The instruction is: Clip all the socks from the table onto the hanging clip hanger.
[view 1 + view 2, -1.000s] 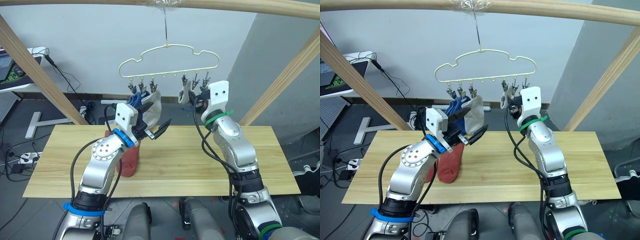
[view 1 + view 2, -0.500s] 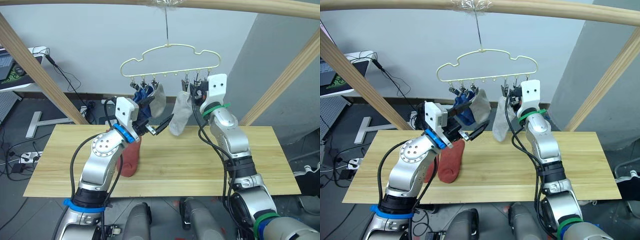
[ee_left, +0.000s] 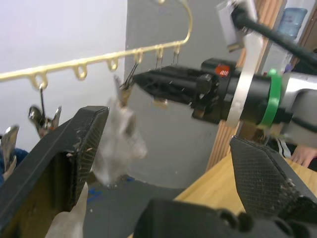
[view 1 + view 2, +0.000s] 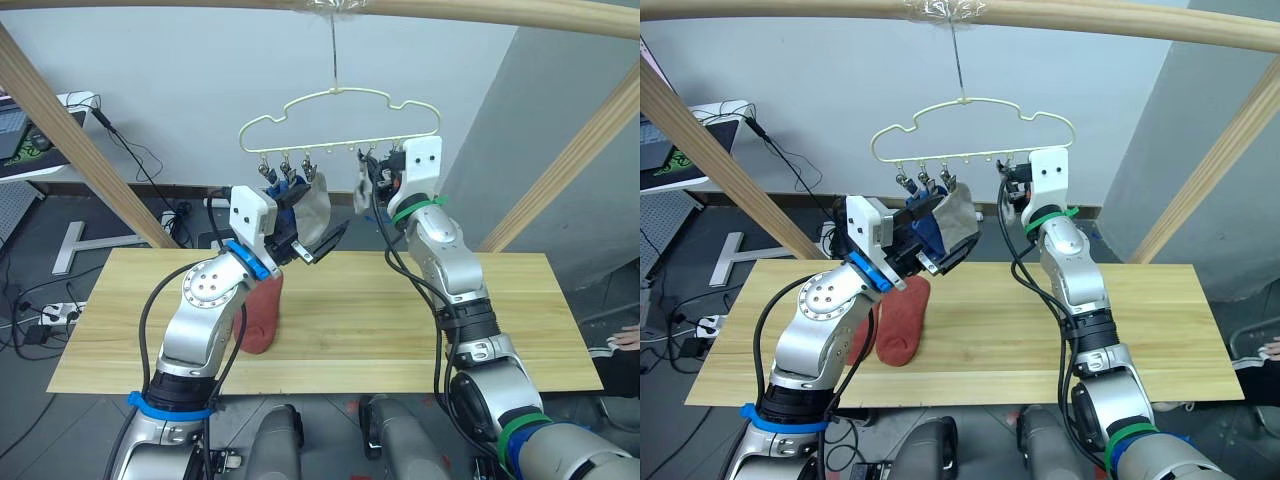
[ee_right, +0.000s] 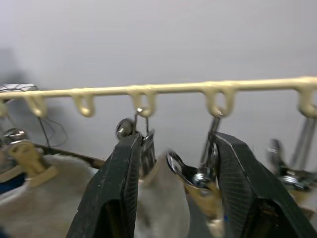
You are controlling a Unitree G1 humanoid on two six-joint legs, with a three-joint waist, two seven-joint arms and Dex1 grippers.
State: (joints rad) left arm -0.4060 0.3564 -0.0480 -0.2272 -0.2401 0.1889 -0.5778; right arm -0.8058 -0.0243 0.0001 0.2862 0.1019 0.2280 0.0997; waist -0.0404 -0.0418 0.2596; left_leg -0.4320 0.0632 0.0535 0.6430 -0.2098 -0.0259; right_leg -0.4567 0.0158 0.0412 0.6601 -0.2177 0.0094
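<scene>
The right gripper (image 4: 1012,190) is raised to the hanger's (image 4: 973,128) bar, its two black fingers (image 5: 121,188) parted around a clip (image 5: 143,144) with a grey sock's (image 5: 163,208) top edge between them; whether the fingers are pressing the clip or the cloth cannot be made out. The left gripper (image 4: 318,238) hangs just below the bar's left half, fingers spread wide and holding nothing, close beside the socks already up there. Those look like a blue sock (image 4: 287,195) and a second grey sock (image 4: 315,208) pinned to the left clips. On the table (image 4: 400,330), a red sock (image 4: 262,310) lies under the left arm, long axis running toward the robot, toe nearest it; a second may sit behind the arm. By this reading roughly half the job is done: two or three socks up, the red ones at least left. The hanger hangs upright, bar level across the view, clips pointing down.
</scene>
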